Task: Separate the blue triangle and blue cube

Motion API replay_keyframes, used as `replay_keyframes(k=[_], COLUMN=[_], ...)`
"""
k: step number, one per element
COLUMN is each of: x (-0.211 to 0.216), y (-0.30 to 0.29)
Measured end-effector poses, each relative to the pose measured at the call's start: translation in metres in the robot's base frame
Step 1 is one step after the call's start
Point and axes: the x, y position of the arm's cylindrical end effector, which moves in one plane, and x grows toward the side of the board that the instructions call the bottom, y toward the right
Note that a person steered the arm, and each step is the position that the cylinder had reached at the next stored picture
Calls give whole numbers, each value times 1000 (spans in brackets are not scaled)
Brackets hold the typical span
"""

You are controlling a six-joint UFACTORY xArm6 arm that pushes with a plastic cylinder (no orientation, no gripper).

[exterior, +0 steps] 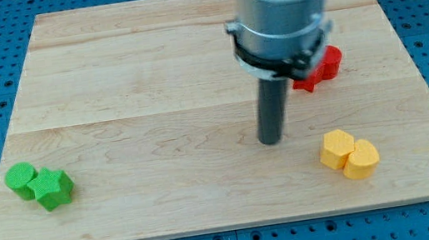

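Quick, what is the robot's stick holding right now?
My tip: holding nothing; it is a bare rod with no jaws, resting on the board, touching no block. No blue block shows in this view.

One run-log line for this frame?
my tip: bare wooden board, touching nothing | blue triangle, blue cube: not visible | green blocks left | yellow blocks right | red blocks behind arm

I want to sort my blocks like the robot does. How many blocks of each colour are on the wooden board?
Green: 2, a round block and a star block
Yellow: 2, one block touching another
Red: 2, partly hidden behind the arm, so more may be hidden
Blue: 0 in view
Total: 6
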Motion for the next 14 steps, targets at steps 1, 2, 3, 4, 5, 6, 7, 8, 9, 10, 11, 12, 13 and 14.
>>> replay_keyframes(k=[1, 2, 3, 4, 5, 6, 7, 8, 9, 10, 11, 12, 13, 14], x=[-43, -99, -127, -160, -201, -273, -301, -303, -303, -303, -302, -303, -303, -303], y=[-46, -47, 13, 105, 193, 236, 235, 232, 212, 170, 132, 115, 113, 122])
